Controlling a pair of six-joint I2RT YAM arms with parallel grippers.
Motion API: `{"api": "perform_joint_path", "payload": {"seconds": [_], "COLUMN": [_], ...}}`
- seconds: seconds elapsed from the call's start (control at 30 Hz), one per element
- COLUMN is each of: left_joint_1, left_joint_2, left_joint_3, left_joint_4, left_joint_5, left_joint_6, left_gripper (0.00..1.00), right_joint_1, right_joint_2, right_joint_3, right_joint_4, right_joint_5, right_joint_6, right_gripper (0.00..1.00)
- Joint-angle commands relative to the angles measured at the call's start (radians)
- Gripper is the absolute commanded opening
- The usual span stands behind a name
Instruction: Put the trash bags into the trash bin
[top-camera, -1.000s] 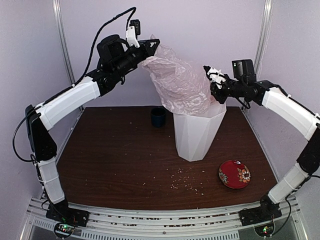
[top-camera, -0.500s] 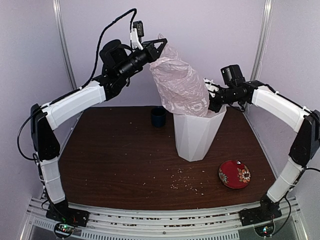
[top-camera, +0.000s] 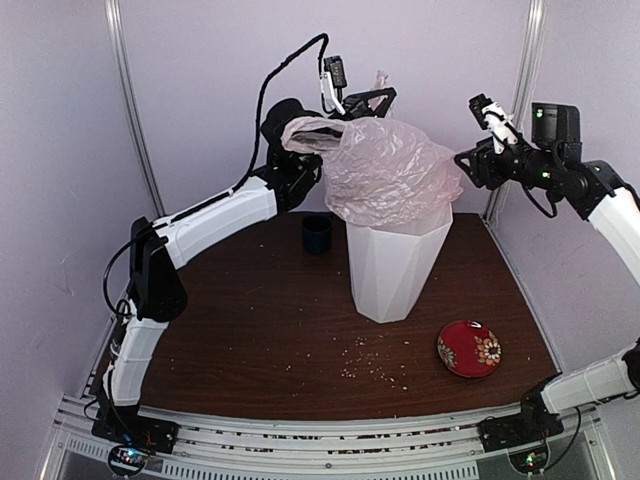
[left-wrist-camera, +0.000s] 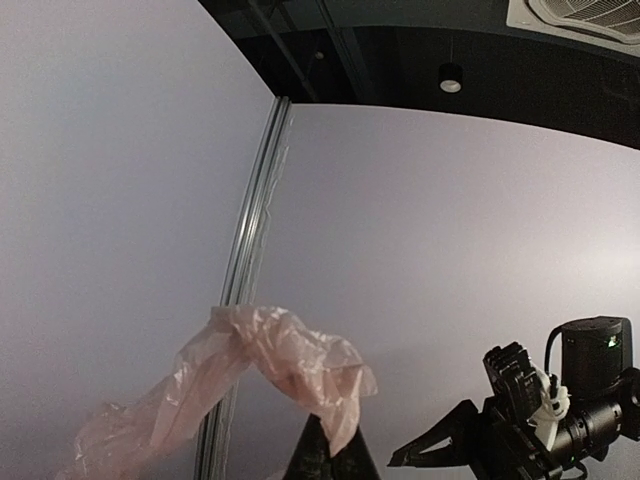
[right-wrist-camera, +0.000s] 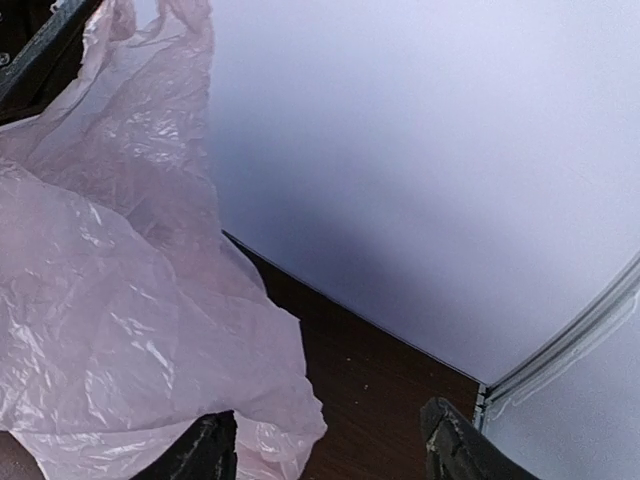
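The pale pink trash bag (top-camera: 390, 175) is spread over the mouth of the tall white trash bin (top-camera: 393, 270) and bulges wider than it. My left gripper (top-camera: 383, 93) is high above the bin's back rim, shut on one handle loop of the bag (left-wrist-camera: 280, 360), which hangs from its fingertips (left-wrist-camera: 330, 455). My right gripper (top-camera: 463, 160) is open and empty just right of the bag, level with its top. In the right wrist view the bag (right-wrist-camera: 120, 300) fills the left side, next to the left fingertip (right-wrist-camera: 200, 455). The bin's inside is hidden.
A small dark blue cup (top-camera: 317, 233) stands left of the bin near the back wall. A red patterned plate (top-camera: 469, 348) lies front right. Crumbs (top-camera: 375, 370) are scattered on the brown table. Metal posts (top-camera: 520, 90) stand at the back corners.
My left gripper has carried the bag's handle rightward over the bin, and the bag has spread across the bin's mouth. My right gripper has drawn back right and up, off the bag.
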Motion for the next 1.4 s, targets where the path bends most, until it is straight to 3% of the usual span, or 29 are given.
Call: {"api": "perform_joint_path", "payload": {"seconds": [0.0,0.17,0.4,0.57,0.73,0.83,0.93,1.07,1.17,1.37], "left_joint_1": [0.006,0.003,0.004,0.004,0.006,0.005,0.005,0.005,0.006,0.006], "left_joint_2": [0.047,0.103,0.050,0.026,0.049,0.066,0.064,-0.019,-0.073,-0.060], "left_joint_3": [0.055,0.102,0.095,0.103,0.120,0.118,0.069,-0.143,-0.249,-0.244], "left_joint_4": [0.129,0.133,0.174,0.208,0.237,0.247,0.272,0.344,0.364,0.372], "left_joint_5": [-0.032,-0.051,-0.099,-0.182,-0.268,-0.235,-0.143,-0.121,-0.143,-0.207], "left_joint_6": [-0.035,-0.041,-0.036,-0.036,-0.061,-0.102,-0.135,-0.146,-0.126,-0.154], "left_gripper": [0.00,0.00,0.00,0.00,0.00,0.00,0.00,0.00,0.00,0.00], "right_joint_1": [-0.043,-0.042,-0.043,-0.041,-0.038,-0.030,-0.029,-0.029,-0.029,-0.032], "right_joint_2": [-0.068,-0.111,0.027,0.142,0.220,0.231,0.224,0.194,0.090,0.028], "right_joint_3": [-0.062,-0.101,-0.111,-0.066,-0.020,-0.012,-0.009,0.033,-0.003,0.077], "right_joint_4": [-0.038,-0.092,-0.068,-0.052,-0.056,-0.083,-0.118,-0.267,-0.295,-0.431], "right_joint_5": [-0.033,-0.101,-0.021,-0.133,-0.278,-0.290,-0.253,-0.239,-0.240,-0.183], "right_joint_6": [-0.006,-0.045,-0.025,-0.023,-0.023,-0.031,-0.030,-0.047,-0.075,-0.117], "right_gripper": [0.66,0.68,0.59,0.54,0.25,0.20,0.23,0.46,0.54,0.57]}}
